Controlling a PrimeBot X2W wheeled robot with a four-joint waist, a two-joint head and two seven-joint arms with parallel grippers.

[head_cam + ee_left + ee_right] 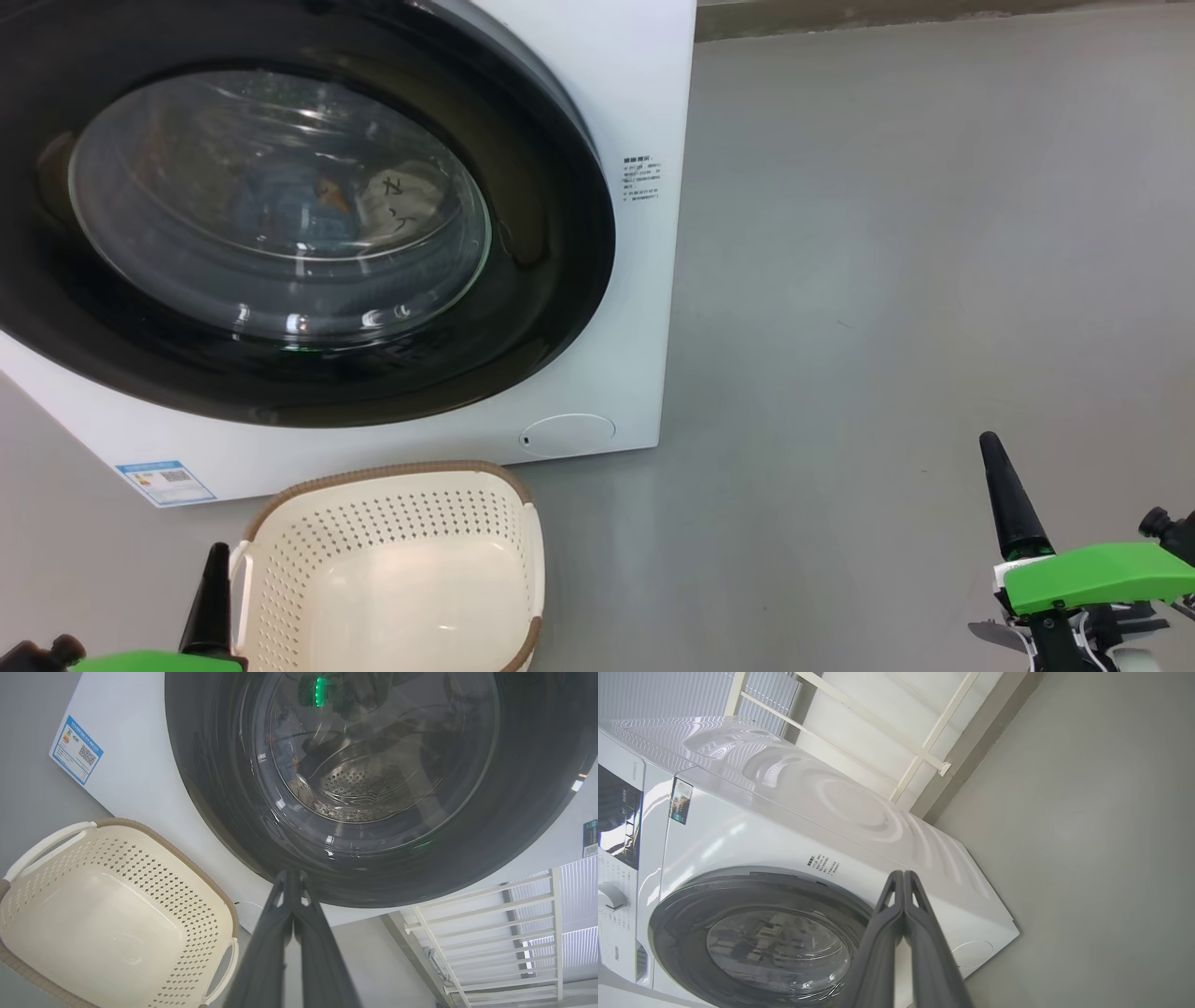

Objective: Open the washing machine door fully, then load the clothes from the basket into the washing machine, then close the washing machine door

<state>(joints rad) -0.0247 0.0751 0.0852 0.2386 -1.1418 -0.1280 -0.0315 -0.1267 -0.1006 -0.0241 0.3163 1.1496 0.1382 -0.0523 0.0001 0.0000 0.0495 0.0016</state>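
The washer [644, 84] stands on the floor, its door [551, 280] apparently shut flush against the front. The basket [392, 513] just before it is empty, and the clothes [401, 196] show through the glass. The left jaws and right jaws are pressed together, holding nothing. To finish well, I'd press the rim, not the glass, to check the latch.

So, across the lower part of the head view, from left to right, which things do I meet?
The left gripper → basket → round filter cap on the washing machine → grey floor → right gripper.
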